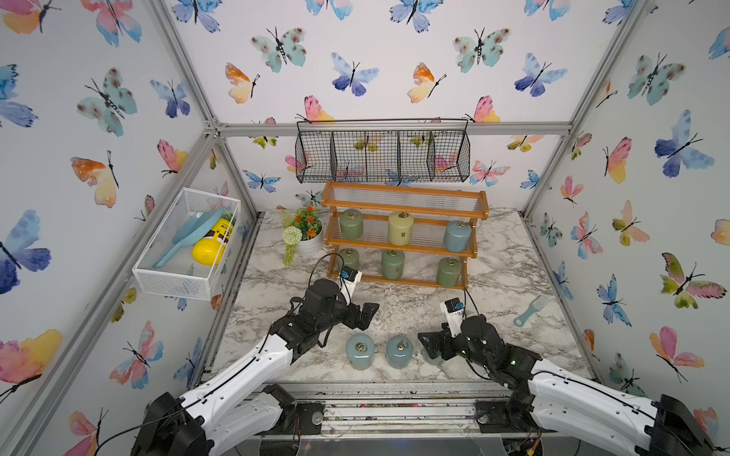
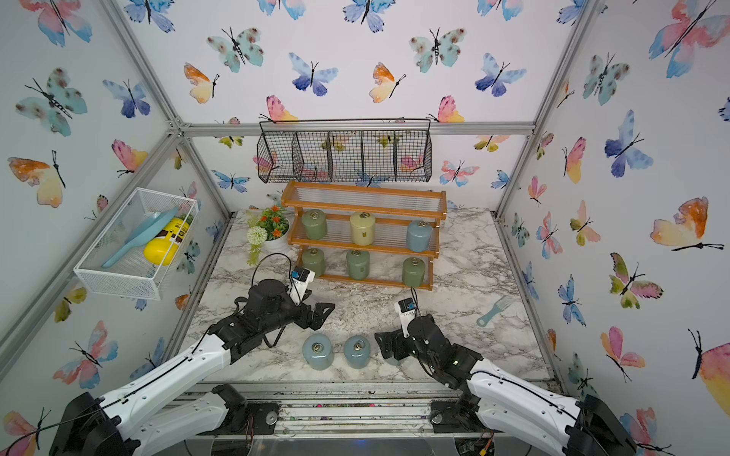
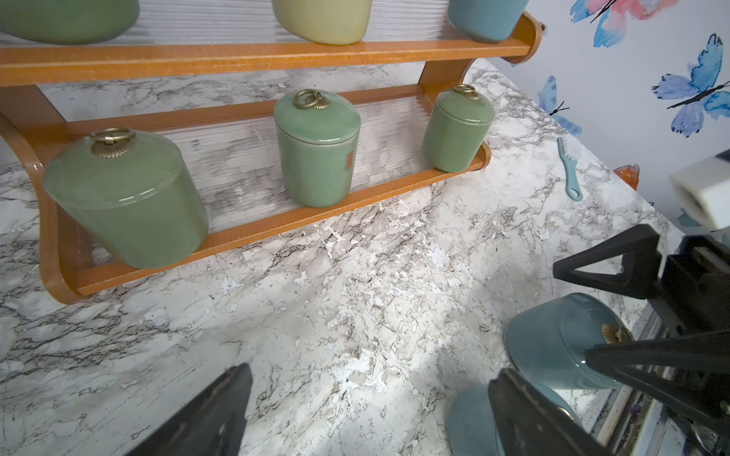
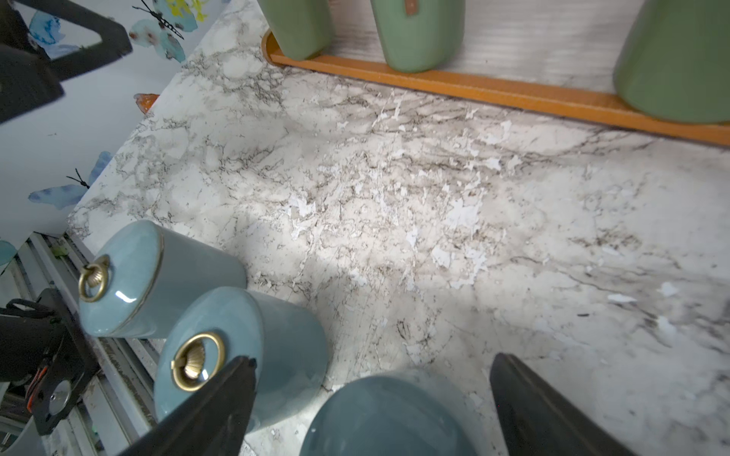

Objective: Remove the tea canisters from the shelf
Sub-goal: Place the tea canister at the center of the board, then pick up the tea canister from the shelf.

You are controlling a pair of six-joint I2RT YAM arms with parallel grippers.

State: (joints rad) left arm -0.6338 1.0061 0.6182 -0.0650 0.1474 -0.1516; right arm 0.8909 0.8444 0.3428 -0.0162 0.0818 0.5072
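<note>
Nine tea canisters in my feeds, six on the shelf (image 1: 414, 209) and three on the bench (image 1: 493, 276).

The middle tier carries three: one sage green canister (image 1: 351, 224), one cream-yellow canister (image 1: 400, 229) and one pale blue canister (image 1: 457, 236). The bottom tier carries three more, all green: left green canister (image 1: 349, 258), centre green canister (image 1: 392, 264), right green canister (image 1: 448, 272).

At the bench's near edge stand three blue ones, upright in a row. The first blue canister (image 1: 360, 351) and second blue canister (image 1: 399, 351) show plainly in both top views. The third blue canister (image 4: 387, 418) sits between the fingers of my right end effector (image 4: 373, 357), which is spread wide, with a gap showing beside the jar.

My left end effector (image 3: 371, 371) hovers over bare marble between the shelf and the blue row, fingers wide, nothing in them.

Also here: one flower pot (image 1: 310, 241) just beside the shelf's left end, one teal comb (image 1: 529, 312) on the bench's right side, one white mesh basket (image 1: 185, 244) and one black wire basket (image 1: 383, 158) on the walls.
</note>
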